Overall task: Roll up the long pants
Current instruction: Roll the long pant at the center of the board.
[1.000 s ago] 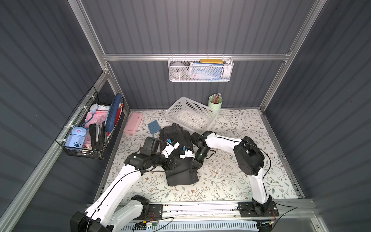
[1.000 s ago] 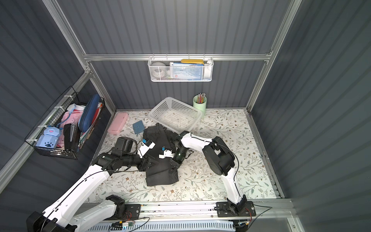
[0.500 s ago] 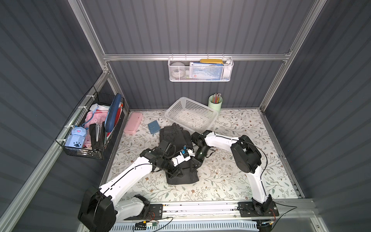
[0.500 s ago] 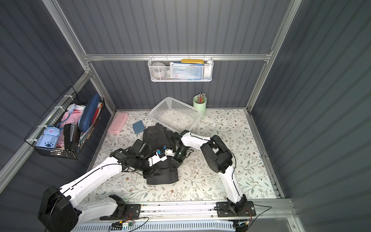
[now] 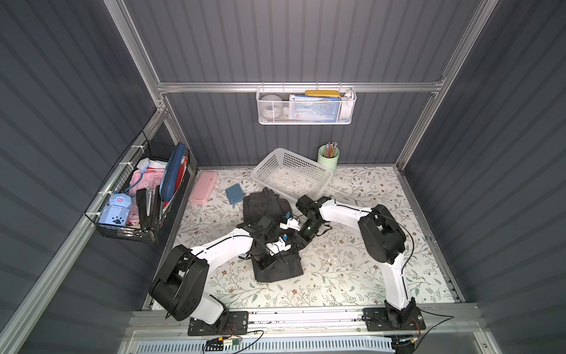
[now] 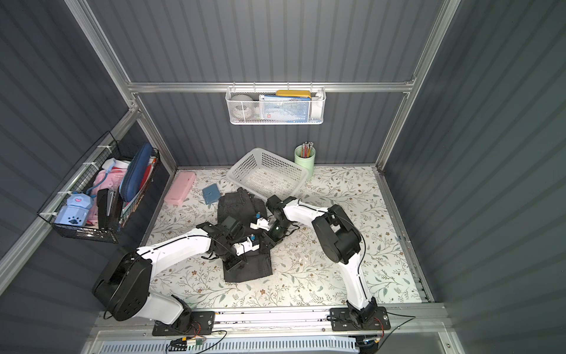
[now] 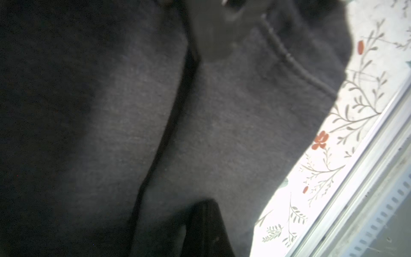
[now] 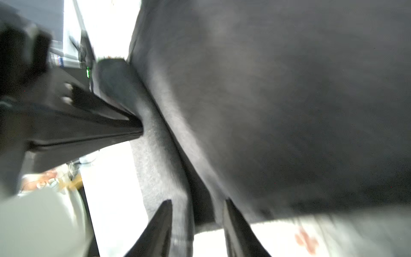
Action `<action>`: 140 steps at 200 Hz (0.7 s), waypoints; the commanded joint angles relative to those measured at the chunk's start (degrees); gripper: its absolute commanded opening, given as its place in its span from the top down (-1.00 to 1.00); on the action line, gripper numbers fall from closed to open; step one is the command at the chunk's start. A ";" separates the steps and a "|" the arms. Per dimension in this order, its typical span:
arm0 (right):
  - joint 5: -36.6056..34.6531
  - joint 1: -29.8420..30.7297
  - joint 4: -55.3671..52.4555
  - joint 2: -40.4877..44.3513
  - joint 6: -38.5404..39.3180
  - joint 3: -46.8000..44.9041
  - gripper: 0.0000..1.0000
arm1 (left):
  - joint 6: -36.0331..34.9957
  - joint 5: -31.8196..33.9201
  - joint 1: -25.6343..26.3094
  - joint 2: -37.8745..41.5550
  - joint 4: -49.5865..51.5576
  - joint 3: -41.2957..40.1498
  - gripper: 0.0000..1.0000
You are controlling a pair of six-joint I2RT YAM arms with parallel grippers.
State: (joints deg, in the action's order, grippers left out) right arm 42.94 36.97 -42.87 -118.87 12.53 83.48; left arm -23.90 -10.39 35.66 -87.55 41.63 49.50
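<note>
The long pants (image 5: 277, 271) lie as a folded dark strip in the middle of the floral tabletop (image 5: 352, 260). Their far end sits just beside the white basket (image 5: 301, 161) and their near end lies flat toward the front rail. No finished roll shows in either top view, so by my reading the rolling is still at an early stage.

The hold has just changed sides. A second ago the left fingers (image 8: 106, 124) stood parted at the left edge of the pants. Now the left arm has swung in over the middle of the strip and they are pressed fully together, tips against the edge of a denim fold. Whether cloth is actually caught between them I cannot tell, because the tips hide it.

The right fingers (image 8: 160, 227) were clamped a second ago. They now stand apart, with a ridge of the fold lying loose between them and nothing pinched. In both top views the two grippers sit close together over the right side of the strip, near its middle.

This looks like a hand-over: the left side takes over the fold so that the right can let go and find a new hold. If the left pinch holds no cloth, the fold may slacken and open once the right arm pulls away.
</note>
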 commanded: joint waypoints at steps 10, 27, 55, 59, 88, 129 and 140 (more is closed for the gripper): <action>-3.05 -1.13 12.01 14.84 -18.84 -12.25 -0.16 | 5.08 4.39 0.02 -5.36 -0.55 3.74 1.00; -3.16 -0.81 16.19 21.04 -25.46 -19.74 -0.26 | 6.43 4.32 -0.06 -7.46 -0.32 4.95 1.00; -5.22 4.20 20.09 23.35 -25.63 -25.90 -0.29 | 7.92 4.28 -0.06 -7.93 0.11 5.79 1.00; -5.23 4.93 20.30 22.88 -25.30 -25.91 -0.29 | 8.14 4.06 0.00 -7.77 0.13 5.87 1.00; -6.97 7.41 20.46 15.66 -27.08 -22.99 -0.22 | 8.61 2.23 -0.06 -8.08 1.21 6.70 1.00; -10.71 8.65 23.60 11.54 -31.66 -22.79 0.09 | 9.55 3.16 -0.06 -9.42 2.53 8.00 1.00; -12.74 8.49 23.47 11.33 -32.78 -23.45 0.44 | 9.94 3.45 -0.06 -8.99 2.56 8.04 1.00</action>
State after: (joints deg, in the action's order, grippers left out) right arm 35.62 45.08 -21.43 -106.41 -16.62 59.90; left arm -13.80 -8.21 35.24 -95.85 46.37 56.51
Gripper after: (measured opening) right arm 0.429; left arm 0.034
